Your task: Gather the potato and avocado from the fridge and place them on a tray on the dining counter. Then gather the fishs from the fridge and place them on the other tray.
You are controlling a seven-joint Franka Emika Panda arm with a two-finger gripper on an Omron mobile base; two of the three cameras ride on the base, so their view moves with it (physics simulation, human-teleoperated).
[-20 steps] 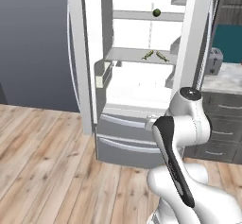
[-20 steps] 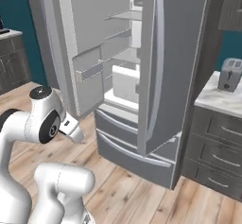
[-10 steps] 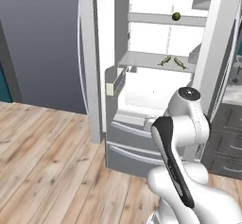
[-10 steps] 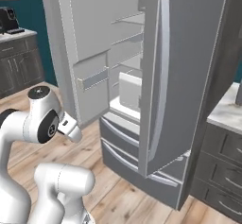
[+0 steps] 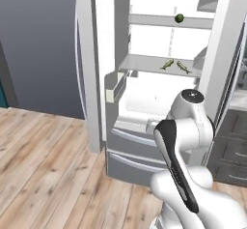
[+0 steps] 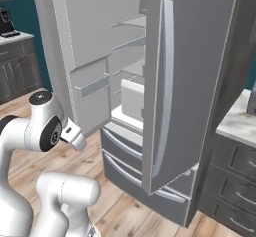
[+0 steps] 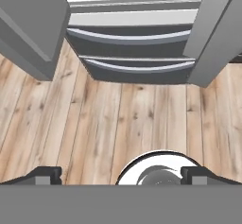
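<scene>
My fridge [image 5: 144,141] stands open ahead of me, both doors swung wide and the white shelved inside on show. From the camera behind my left shoulder, the left door [image 5: 87,64] hangs at the left edge of the opening with a small bin [image 5: 115,85] on its inner face. Further right, the avocado [image 5: 179,18] sits alone on the upper shelf, a small dark green ball a little right of the shelf's middle. One shelf down, the two fishs [image 5: 174,65] lie side by side, close together, near the front right of that shelf. Below them are the two grey drawers [image 5: 130,150], both shut, and my own white arm rises at the lower right, folded in front of the fridge.

From the camera behind my right shoulder, my arm is at the lower left, the left door's shelves [image 6: 92,83] are in the middle, and the right door [image 6: 175,81] stands edge-on with its long handle, hiding most of the inside. A grey-white counter [image 6: 240,123] on dark cabinets is at the far right.

My gripper [image 7: 121,173] points down at the wood floor [image 7: 118,119] in front of the drawers, its fingertips [image 7: 45,175] spread as wide apart as they go, with nothing between them.
</scene>
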